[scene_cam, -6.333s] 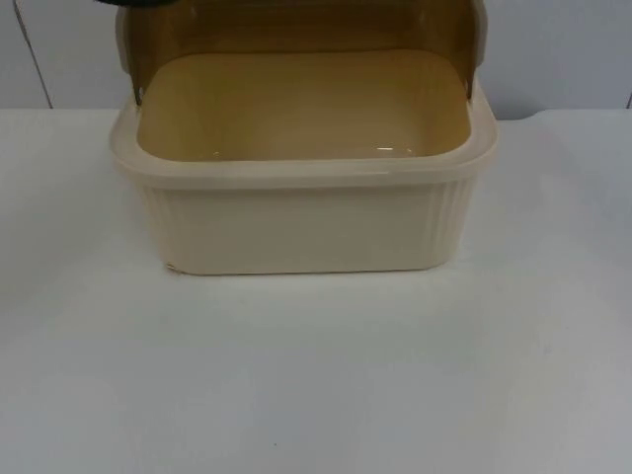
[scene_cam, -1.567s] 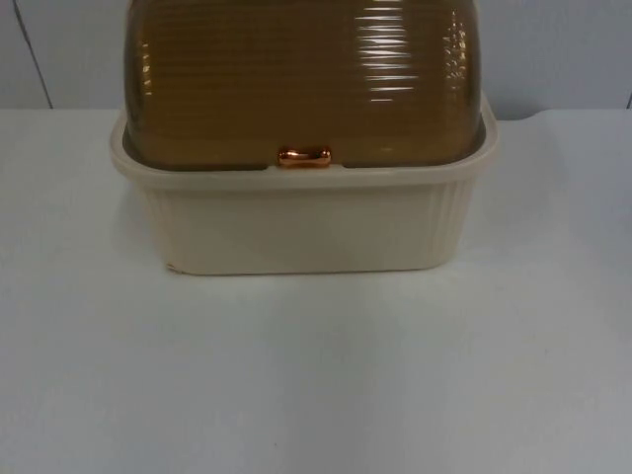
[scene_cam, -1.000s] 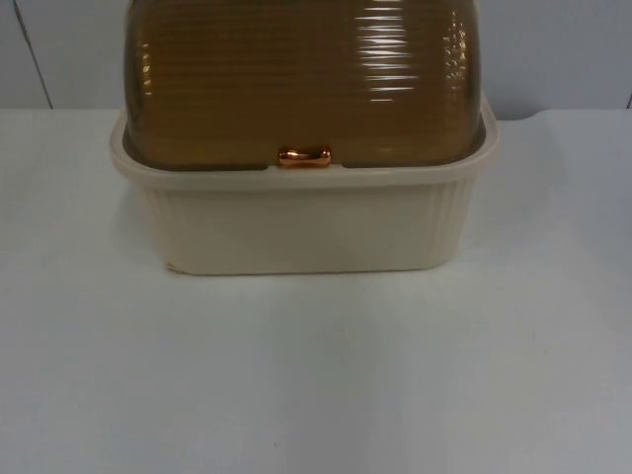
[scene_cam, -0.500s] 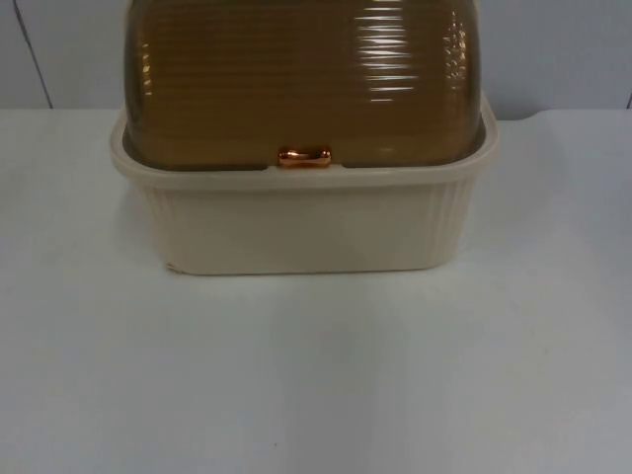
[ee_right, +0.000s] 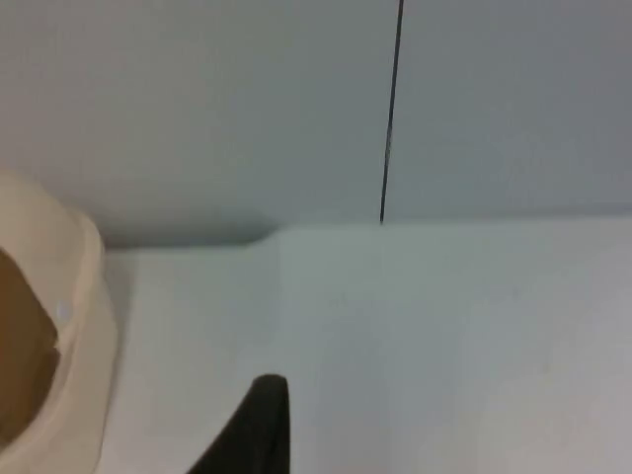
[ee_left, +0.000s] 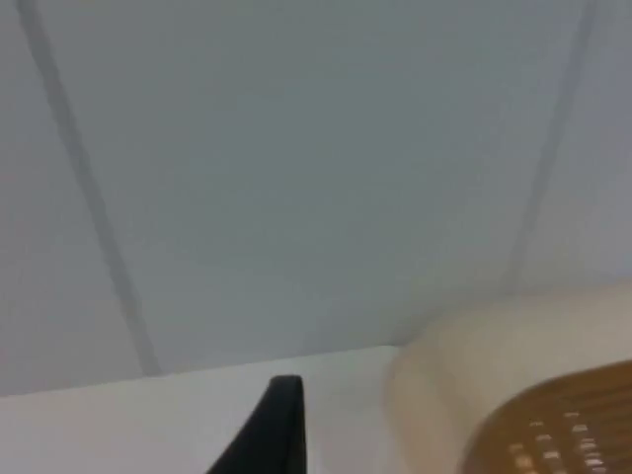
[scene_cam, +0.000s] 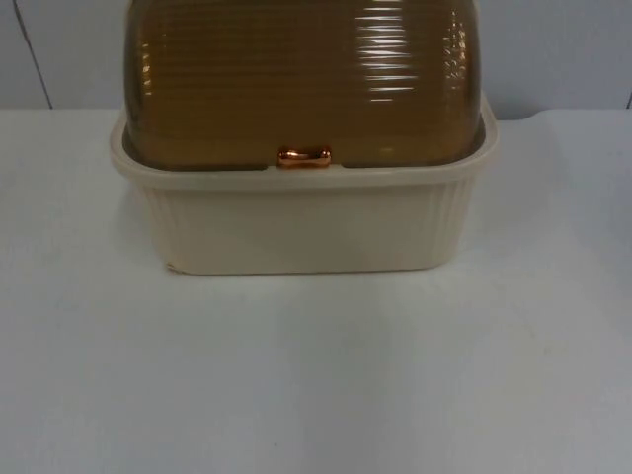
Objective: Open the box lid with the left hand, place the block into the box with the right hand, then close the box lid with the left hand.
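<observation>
From the top view I logged the white worktop [scene_cam: 316, 375] carrying a cream ribbed box [scene_cam: 301, 227], long axis running side to side across the frame, back against the grey partition wall [scene_cam: 553, 49]. Its amber translucent lid [scene_cam: 301, 84] sat down on the rim, with the copper handle [scene_cam: 304, 156] at the middle of the front edge, facing me. I could not make out the block through the lid; I judged it to be inside, and the task all but done.

Left pincer [ee_left: 276, 434]: one black fingertip visible over the worktop just beside the box's left end, lid corner to its right. Grasping nothing I could see; released or clenched, cannot tell.

Right pincer [ee_right: 259, 430]: one fingertip, box end [ee_right: 59, 336] off to its left, near but apart. State likewise cannot tell.

Both arms flanked the box; the handle lay between them, neither touching it.
</observation>
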Controlling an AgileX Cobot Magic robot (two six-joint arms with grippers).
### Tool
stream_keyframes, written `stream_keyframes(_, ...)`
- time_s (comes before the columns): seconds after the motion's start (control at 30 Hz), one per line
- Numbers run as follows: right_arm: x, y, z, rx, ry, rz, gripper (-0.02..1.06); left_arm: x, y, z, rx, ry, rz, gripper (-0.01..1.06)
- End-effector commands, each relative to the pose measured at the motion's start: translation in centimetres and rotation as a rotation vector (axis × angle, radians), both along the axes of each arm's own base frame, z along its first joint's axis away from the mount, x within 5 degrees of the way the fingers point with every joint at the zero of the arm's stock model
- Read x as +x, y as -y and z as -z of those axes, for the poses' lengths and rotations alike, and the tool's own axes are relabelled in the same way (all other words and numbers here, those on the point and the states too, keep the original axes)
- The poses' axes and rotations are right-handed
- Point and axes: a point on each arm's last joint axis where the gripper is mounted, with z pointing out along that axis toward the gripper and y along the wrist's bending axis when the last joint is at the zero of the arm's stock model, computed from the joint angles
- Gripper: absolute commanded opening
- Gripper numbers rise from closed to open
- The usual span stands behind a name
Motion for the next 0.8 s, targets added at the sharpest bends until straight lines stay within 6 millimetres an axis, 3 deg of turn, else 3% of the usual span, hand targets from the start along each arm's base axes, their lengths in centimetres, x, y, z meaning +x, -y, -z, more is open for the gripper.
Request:
stream_keyframes(0.0,0.5,0.1,0.9,0.014,-0.032,0.012,1.04,-1.4,-0.4,-0.4,0.042,0.035,-0.059,1.05)
stream_keyframes(0.07,0.8,0.0,1.7,0.02,-0.058,0.013,1.04,-2.5,-0.4,-0.1,0.072,0.026,-0.07,1.05)
stream_keyframes(0.1,0.6,0.0,1.9,0.024,-0.06,0.013,1.04,-3.9,-0.1,0.3,0.086,0.017,-0.061,1.05)
stream_keyframes(0.17,-0.2,0.0,1.5,0.022,-0.039,0.004,1.04,-6.0,0.7,0.7,0.079,0.039,-0.05,1.05)
stream_keyframes(0.27,-1.2,0.0,0.8,0.013,0.0,-0.002,1.04,-7.4,0.9,0.8,0.059,0.053,-0.058,1.05)
stream_keyframes(0.4,-5.0,0.0,-1.2,-0.033,0.124,-0.023,1.04,-11.0,1.5,0.2,0.035,0.108,-0.073,1.05)
stream_keyframes(0.43,-5.0,0.0,-1.2,-0.033,0.124,-0.023,1.04,-11.0,1.5,0.2,0.035,0.108,-0.073,1.05)
stream_keyframes(0.5,-7.1,0.1,-2.1,-0.024,0.185,-0.019,1.04,-12.4,2.0,-0.4,0.043,0.15,-0.049,1.05)
stream_keyframes(0.57,-8.9,0.0,-2.9,0.001,0.22,-0.021,1.04,-15.0,2.6,-1.4,0.046,0.229,-0.024,1.05)
stream_keyframes(0.6,-11.1,0.0,-3.7,0.0,0.255,-0.025,1.04,-16.0,2.7,-1.8,0.054,0.259,-0.022,1.05)
stream_keyframes(0.63,-11.1,0.0,-3.7,0.0,0.255,-0.025,1.04,-16.0,2.7,-1.8,0.054,0.259,-0.022,1.05)
stream_keyframes(0.77,-16.9,0.4,-6.5,-0.065,0.367,-0.018,1.04,-23.0,2.8,-3.3,0.072,0.354,-0.084,1.05)
